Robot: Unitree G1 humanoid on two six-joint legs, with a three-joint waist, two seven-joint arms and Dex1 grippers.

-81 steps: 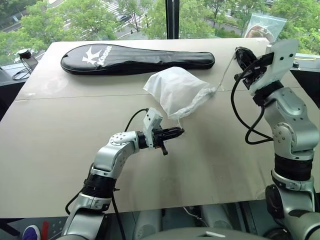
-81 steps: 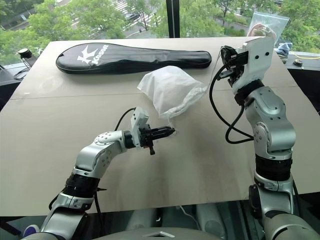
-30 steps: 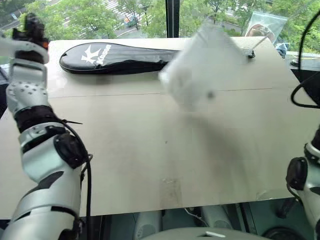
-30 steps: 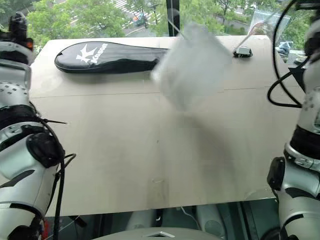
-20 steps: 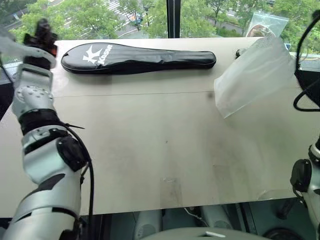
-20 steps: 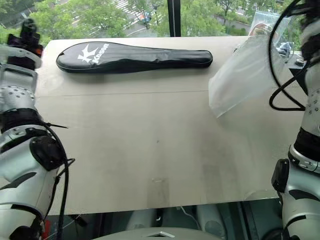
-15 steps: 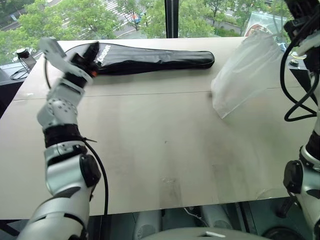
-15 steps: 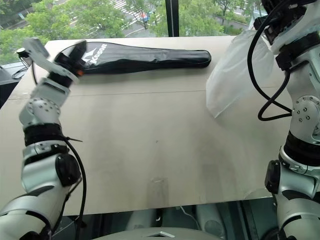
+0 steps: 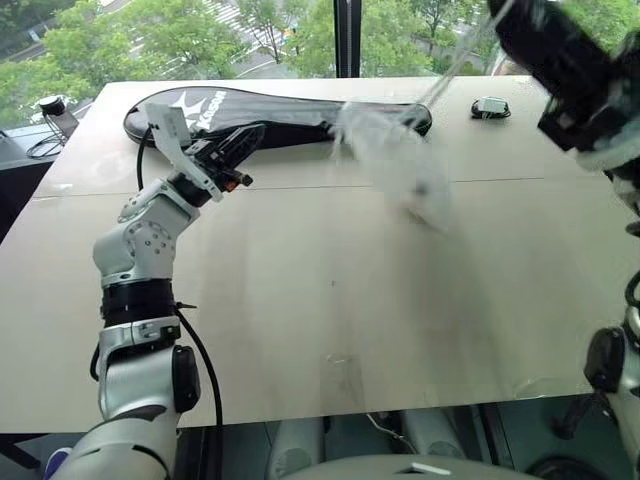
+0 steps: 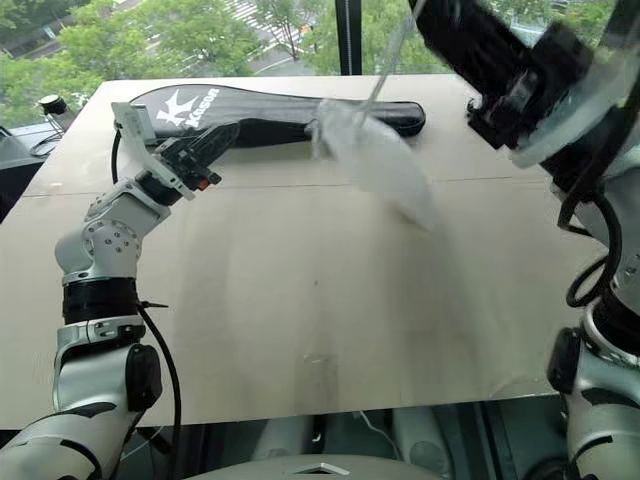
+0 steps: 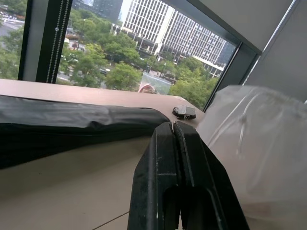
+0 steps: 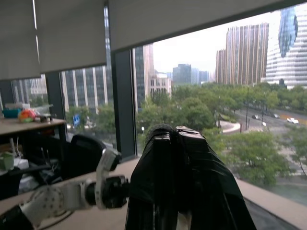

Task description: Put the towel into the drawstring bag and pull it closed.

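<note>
Daylight came in through the windows (image 9: 250,35) behind the table (image 9: 300,300), bright and even — soft shadows only, no harsh glare on the tabletop. The drawstring bag (image 9: 395,160) was smeared by motion blur, its outline lost, and the right arm (image 10: 510,70) was blurred too. In the right wrist view the sky was washed out — the near fingers (image 12: 180,177) dark and soft.

Drawstring bag (image 9: 395,160): white, translucent, blurred, hanging by cord above table.

drawstring bag (image 9: 395,160) hangs blurred above table (image 9: 300,300).
</note>
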